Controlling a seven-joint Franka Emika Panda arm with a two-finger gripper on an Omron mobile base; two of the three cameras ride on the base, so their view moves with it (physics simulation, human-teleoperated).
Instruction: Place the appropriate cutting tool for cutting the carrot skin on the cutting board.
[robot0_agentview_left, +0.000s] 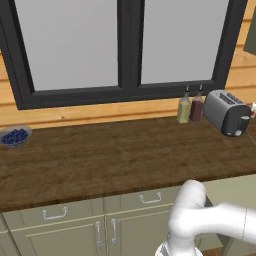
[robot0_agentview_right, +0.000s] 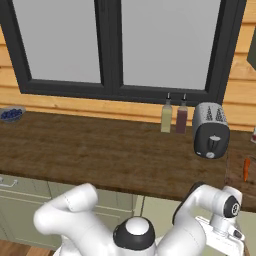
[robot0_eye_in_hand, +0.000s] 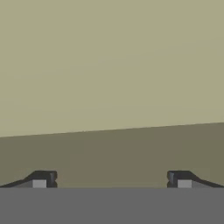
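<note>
Fingers (robot0_eye_in_hand: 112, 179) wide apart before a plain olive surface, two unlabelled bottles (robot0_agentview_right: 173, 117) beside toaster (robot0_agentview_right: 210, 130) on counter (robot0_agentview_right: 100, 150).

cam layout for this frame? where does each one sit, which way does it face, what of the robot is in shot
Left base view: behind the arm to its left, looking forward and down at the wooden counter; white arm at lower right.
Right base view: behind to its right, same counter; arm links at the bottom, carrot at the right edge.
Hand view: on the hand, facing a plain olive surface; gripper open, fingertips wide apart.
Shared by both base views: toaster, two bottles, window, bowl of blueberries.
</note>
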